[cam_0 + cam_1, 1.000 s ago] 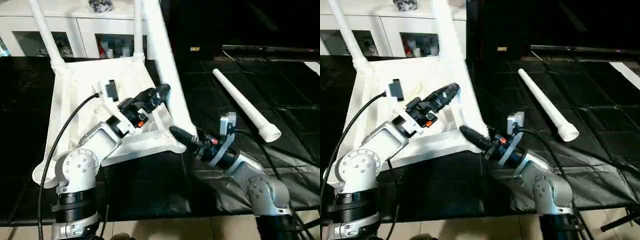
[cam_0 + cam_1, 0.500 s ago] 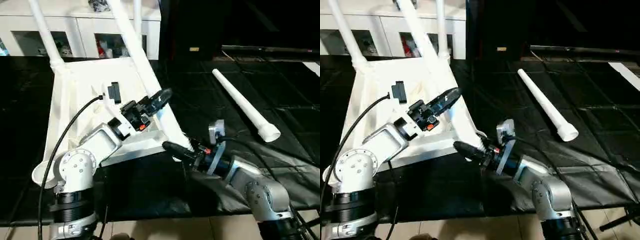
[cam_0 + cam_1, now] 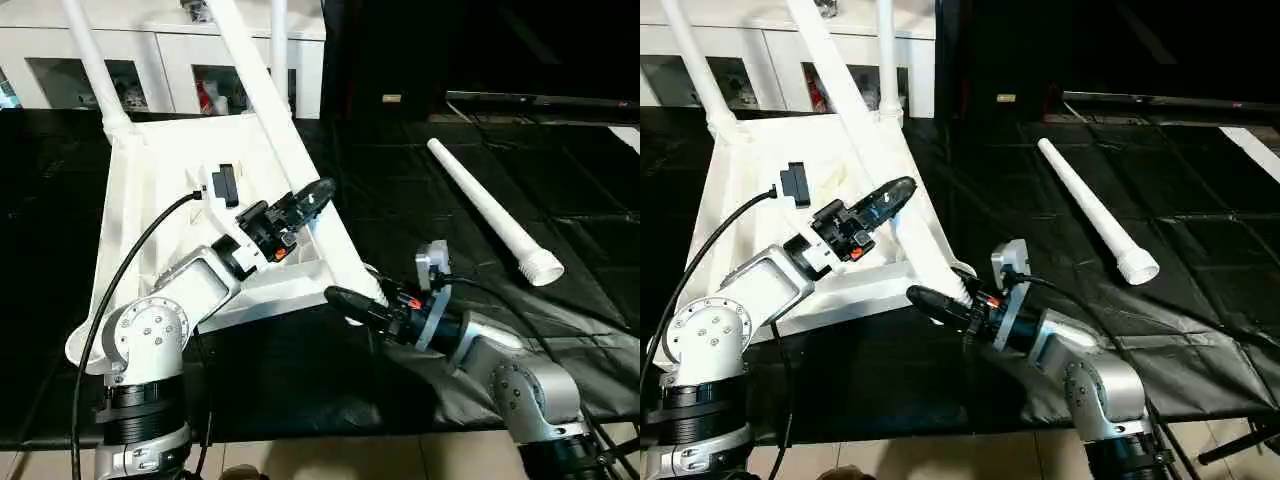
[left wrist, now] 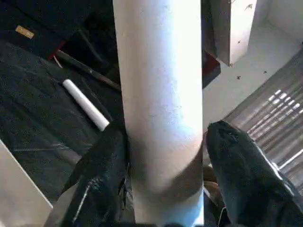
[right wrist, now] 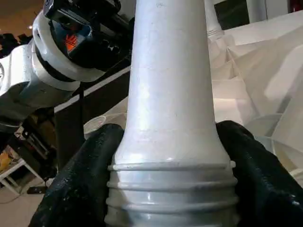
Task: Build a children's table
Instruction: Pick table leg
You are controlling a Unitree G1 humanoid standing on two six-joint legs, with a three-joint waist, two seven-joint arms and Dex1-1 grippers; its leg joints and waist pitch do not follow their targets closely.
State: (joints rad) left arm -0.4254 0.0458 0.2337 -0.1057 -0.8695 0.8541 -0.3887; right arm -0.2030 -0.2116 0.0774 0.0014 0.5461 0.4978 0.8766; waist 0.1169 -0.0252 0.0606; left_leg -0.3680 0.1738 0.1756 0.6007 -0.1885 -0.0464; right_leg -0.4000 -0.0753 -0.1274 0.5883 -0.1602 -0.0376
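Note:
The children's table lies upside down on the black mat, its ribbed white top [image 3: 165, 165] facing up. Two legs [image 3: 90, 60] stand in its far corners. A third white leg [image 3: 262, 90] slants from the upper left down to the top's near right corner. My left gripper [image 3: 318, 192] is shut on this leg at mid-length, one black finger [image 4: 106, 161] on each side. My right gripper [image 3: 347, 298] is shut on the leg's threaded end [image 5: 170, 189], just off the corner. A fourth leg [image 3: 490, 210] lies loose on the mat to the right.
A white cabinet [image 3: 170, 75] with glass doors stands behind the table top. The black mat [image 3: 450, 130] stretches to the right around the loose leg, wrinkled near my right forearm [image 3: 500, 360]. Tiled floor [image 3: 330, 460] shows at the mat's near edge.
The held leg has tipped, its top swinging left. My right gripper has carried the threaded end left and nearer. My left gripper's fingers have drawn in onto the leg.

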